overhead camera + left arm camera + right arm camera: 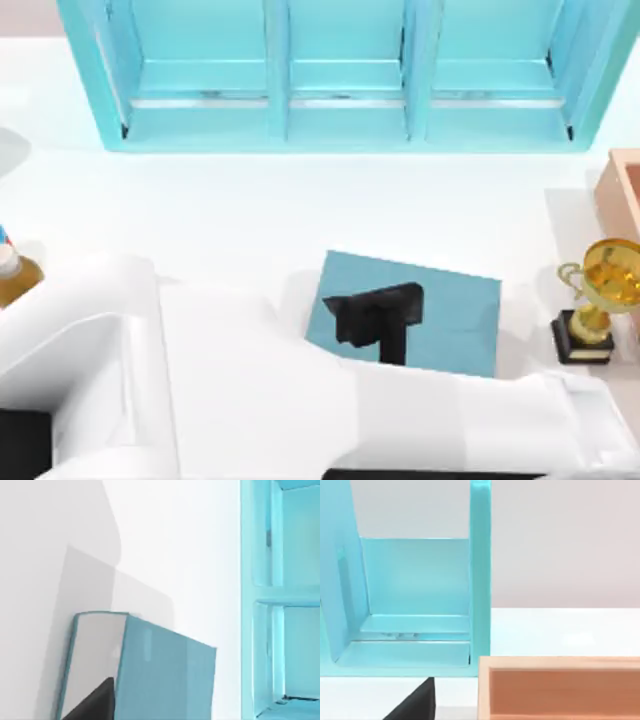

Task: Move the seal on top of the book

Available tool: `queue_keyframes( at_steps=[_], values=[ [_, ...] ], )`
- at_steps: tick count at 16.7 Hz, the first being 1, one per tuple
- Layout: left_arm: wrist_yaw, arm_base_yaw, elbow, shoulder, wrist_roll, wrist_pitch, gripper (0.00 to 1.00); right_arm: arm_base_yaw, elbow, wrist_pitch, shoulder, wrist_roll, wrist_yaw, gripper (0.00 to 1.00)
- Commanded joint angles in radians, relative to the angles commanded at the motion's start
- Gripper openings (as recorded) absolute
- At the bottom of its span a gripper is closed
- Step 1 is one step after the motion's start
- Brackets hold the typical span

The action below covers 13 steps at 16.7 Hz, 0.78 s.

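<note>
Where the table (pixel 250 210) met its left edge, an amber bottle (pixel 14 276) stood, well clear of the work. Along the far edge ran the turquoise shelf unit (pixel 340 80).

Next came my left arm, reaching in from the near-left corner toward the middle of the table. The left gripper (pixel 375 318) hung over the near-left part of the teal book (pixel 450 310), which lay flat near the table's near edge. In the left wrist view the book's cover (pixel 165 675) and white page edges (pixel 95 660) lay close below. Whether the jaws were apart, together or clamped on anything, I could not tell. I also could not tell where the seal was; if it was carried, the gripper body hid it from above.

As I judged it, the step in hand was setting the seal on the cover. To do that well, the gripper should come straight down over the cover, keeping inside its left and near edges. It should let go only once the block's base lay flat on the cover, then lift straight up so the seal would not tip or slide off.

Right of the book stood a gold trophy (pixel 600 300), with a wooden box (pixel 625 190) beyond it at the right edge. My right arm sat parked at the near-right corner; its jaws I could not judge.
</note>
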<state>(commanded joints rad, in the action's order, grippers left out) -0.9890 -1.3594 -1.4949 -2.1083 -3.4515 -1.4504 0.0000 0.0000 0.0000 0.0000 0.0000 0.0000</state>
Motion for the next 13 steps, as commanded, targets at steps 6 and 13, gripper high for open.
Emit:
queue_keyframes(
  at_steps=[6, 13],
  values=[
    [0.266, 0.356, 0.235, 0.403, 0.761, 0.29, 1.0, 0.0, 0.0, 0.0, 0.0, 0.0, 0.0, 1.0],
    [0.589, 0.795, 0.666, 1.011, 1.9, 0.708, 1.0, 0.0, 0.0, 0.0, 0.0, 0.0, 0.0, 1.0]
  ],
)
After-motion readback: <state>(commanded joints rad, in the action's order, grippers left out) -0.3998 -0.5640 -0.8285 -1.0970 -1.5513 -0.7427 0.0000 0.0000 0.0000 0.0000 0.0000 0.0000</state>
